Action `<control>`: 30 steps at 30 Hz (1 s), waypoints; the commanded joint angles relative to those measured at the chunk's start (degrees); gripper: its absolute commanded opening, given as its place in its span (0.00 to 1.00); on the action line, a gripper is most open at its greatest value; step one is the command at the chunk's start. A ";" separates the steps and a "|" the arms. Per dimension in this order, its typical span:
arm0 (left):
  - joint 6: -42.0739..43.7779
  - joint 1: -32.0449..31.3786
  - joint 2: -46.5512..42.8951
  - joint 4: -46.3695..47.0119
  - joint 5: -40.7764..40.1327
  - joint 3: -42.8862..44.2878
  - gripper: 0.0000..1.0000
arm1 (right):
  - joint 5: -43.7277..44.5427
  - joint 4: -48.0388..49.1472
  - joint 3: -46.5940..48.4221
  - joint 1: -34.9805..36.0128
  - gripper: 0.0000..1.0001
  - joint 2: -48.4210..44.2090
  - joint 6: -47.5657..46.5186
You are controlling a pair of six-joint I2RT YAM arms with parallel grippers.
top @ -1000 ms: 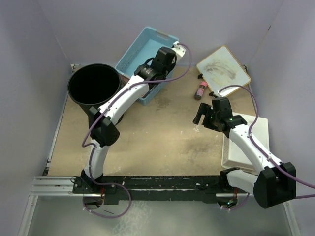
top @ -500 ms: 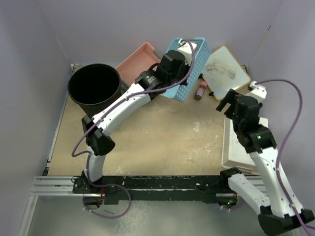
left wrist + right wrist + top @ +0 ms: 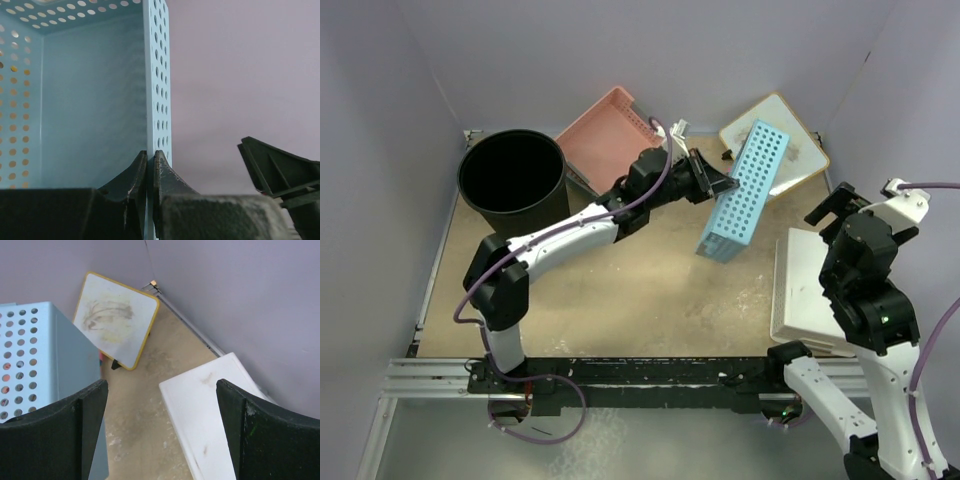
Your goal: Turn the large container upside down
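Observation:
The large container, a tall black bucket (image 3: 510,180), stands upright with its mouth up at the back left, and neither gripper touches it. My left gripper (image 3: 718,184) is far to its right, shut on the wall of a light-blue perforated basket (image 3: 745,190) and holding it in the air, tipped on its side. In the left wrist view the fingers (image 3: 151,155) pinch that basket's wall (image 3: 90,100). My right gripper (image 3: 840,205) is open and empty, raised over the right side; its wrist view (image 3: 161,385) shows the jaws spread wide.
A pink basket (image 3: 610,125) leans at the back, right of the bucket. A yellow-rimmed whiteboard (image 3: 790,135) lies at the back right, also in the right wrist view (image 3: 117,315). A white shallow tray (image 3: 805,295) lies upside down at the right edge (image 3: 210,410).
My left gripper carried the blue basket from the back towards the right and tipped it on its side, uncovering the pink basket. My right arm drew back to the right and rose.

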 commanded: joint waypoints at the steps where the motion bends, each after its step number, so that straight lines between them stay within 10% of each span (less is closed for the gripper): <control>1: -22.24 -0.33 0.00 32.70 7.50 -7.11 0.00 | 3.12 0.52 0.81 0.09 0.91 0.26 -2.73; 30: -54.41 2.18 12.35 69.35 0.96 -30.78 0.00 | -3.27 0.11 -1.67 0.07 0.91 3.90 0.74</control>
